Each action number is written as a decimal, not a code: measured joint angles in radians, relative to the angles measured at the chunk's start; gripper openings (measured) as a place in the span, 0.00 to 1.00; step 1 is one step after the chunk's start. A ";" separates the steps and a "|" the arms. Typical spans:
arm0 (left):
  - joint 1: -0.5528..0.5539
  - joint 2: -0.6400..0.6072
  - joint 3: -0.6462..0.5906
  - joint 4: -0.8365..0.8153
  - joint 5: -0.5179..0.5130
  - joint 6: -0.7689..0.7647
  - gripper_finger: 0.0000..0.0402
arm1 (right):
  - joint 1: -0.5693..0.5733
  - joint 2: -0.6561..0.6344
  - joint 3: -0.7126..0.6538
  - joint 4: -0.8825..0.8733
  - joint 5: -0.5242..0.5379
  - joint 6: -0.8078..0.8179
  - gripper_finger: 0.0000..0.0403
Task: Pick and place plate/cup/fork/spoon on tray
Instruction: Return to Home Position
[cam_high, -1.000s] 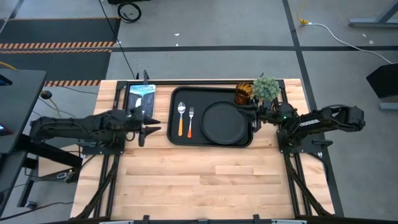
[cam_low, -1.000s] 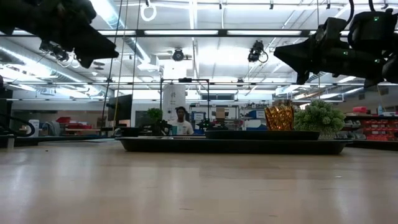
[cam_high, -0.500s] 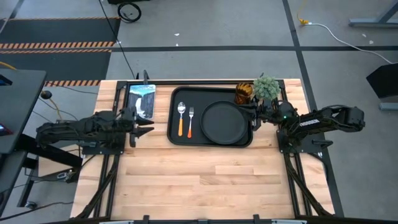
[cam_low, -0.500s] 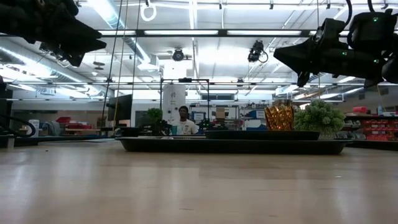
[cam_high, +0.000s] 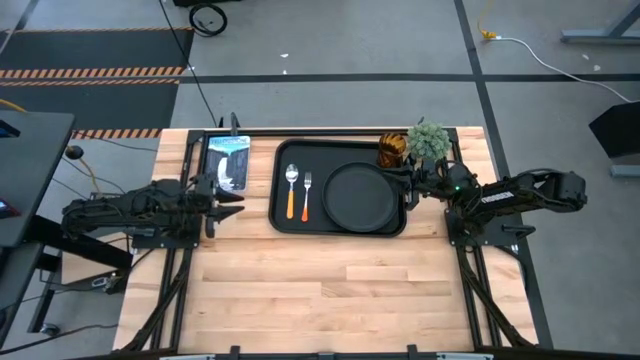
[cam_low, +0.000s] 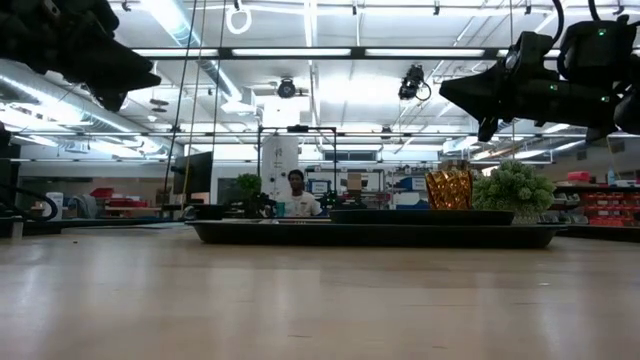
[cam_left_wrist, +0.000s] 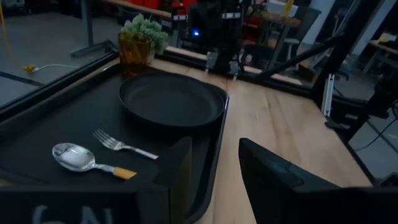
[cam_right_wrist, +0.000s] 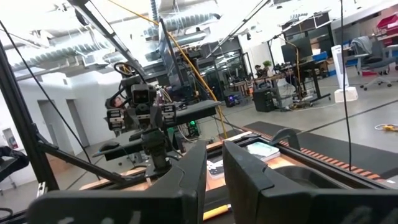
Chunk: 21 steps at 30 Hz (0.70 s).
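From above: large black rectangular tray (cam_high: 282, 222) already carrying the round matte black plate (cam_high: 359, 196), the orange-handled spoon (cam_high: 291, 188) and orange-handled fork (cam_high: 307, 192), handles pointing toward the near table edge. Amber translucent cup (cam_high: 392, 151) at the tray's far right corner, beside a green fuzzy potted plant (cam_high: 429, 141); on the tray or just off its rim, cannot tell. Right gripper (cam_high: 410, 187) nearest, cup just beyond it. Left gripper (cam_high: 228, 204) off the tray's left side.

From table height: cup (cam_low: 449, 189) upright above the tray rim (cam_low: 370, 235).

From the left wrist: fingers (cam_left_wrist: 179, 171) spread, empty.

From the right wrist: fingers (cam_right_wrist: 193, 168) slightly apart, holding nothing.
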<state>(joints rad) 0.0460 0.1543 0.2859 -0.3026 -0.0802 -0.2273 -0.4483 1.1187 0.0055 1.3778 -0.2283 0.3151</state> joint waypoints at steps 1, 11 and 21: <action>0.000 0.000 0.000 0.009 0.000 -0.002 0.35 | 0.000 0.000 0.000 0.000 0.000 0.000 0.15; -0.040 -0.007 -0.062 0.094 0.007 -0.020 0.35 | -0.022 0.000 0.000 -0.003 0.003 0.000 0.15; -0.096 -0.008 -0.134 0.212 0.007 0.027 0.35 | -0.034 0.000 0.000 -0.003 0.003 -0.001 0.15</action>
<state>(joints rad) -0.0503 0.1467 0.1516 -0.0910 -0.0734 -0.2007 -0.4820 1.1191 0.0055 1.3746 -0.2253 0.3141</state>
